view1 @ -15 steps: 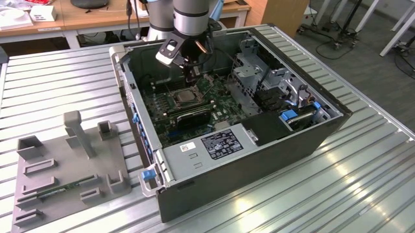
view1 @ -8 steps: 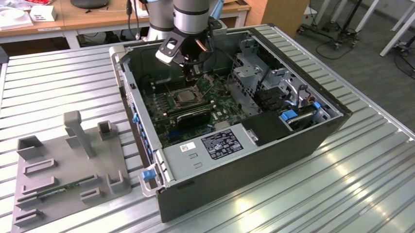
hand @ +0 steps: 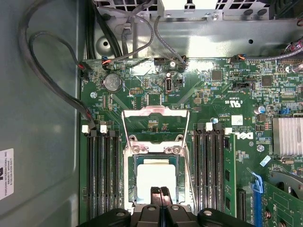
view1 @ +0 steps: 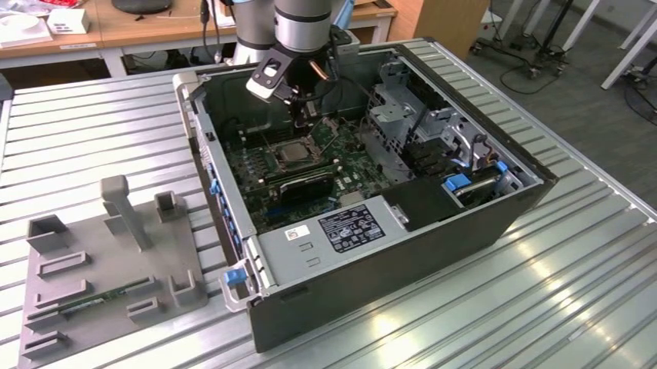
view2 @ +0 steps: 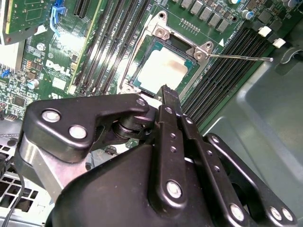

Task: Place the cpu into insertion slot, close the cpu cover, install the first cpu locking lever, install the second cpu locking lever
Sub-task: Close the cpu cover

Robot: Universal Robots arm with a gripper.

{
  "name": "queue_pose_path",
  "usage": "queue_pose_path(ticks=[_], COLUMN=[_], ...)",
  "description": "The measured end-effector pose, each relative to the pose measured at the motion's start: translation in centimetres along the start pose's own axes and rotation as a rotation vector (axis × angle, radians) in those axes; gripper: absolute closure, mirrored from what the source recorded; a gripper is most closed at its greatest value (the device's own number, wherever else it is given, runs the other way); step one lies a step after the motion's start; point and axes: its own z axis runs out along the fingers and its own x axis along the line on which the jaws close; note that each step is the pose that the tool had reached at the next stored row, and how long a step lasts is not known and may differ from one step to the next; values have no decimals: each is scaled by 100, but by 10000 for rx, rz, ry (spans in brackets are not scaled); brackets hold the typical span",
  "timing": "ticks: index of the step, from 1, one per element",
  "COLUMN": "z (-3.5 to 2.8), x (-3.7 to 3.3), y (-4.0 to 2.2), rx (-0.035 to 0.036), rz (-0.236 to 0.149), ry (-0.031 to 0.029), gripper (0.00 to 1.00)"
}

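**One chip seated, fingers shut above it**

From my remote station I see a ribbed, shiny metal table (view1: 575,292) carrying a dark open computer case (view1: 411,261) lying on its side. On the exterior view's left of it sits a flat grey plastic fixture tray (view1: 113,269) with upright posts. Behind the table are light wooden desks (view1: 154,27) and a grey floor (view1: 575,69).

The arm reaches down into the case over the green motherboard (hand: 213,104). The small square cpu with a silvery-tan metal top (hand: 154,176) lies flat inside the dark square insertion slot (hand: 134,184), between banks of black memory slots. The thin silvery cpu cover (hand: 154,112) is swung up off the slot, and green board shows through its square window. In the second wrist view a thin wire locking lever (view2: 236,57) sticks out sideways over the memory slots.

The black gripper (hand: 160,191) has its two fingers pressed together with nothing between them. Its tip hangs over the near edge of the cpu; I cannot tell whether it touches the chip.
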Motion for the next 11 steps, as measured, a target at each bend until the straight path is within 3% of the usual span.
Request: queue_pose_path(ticks=[11], z=[-39], x=[2], y=[1], rx=[1], rz=[0], ry=[-1], gripper=[89])
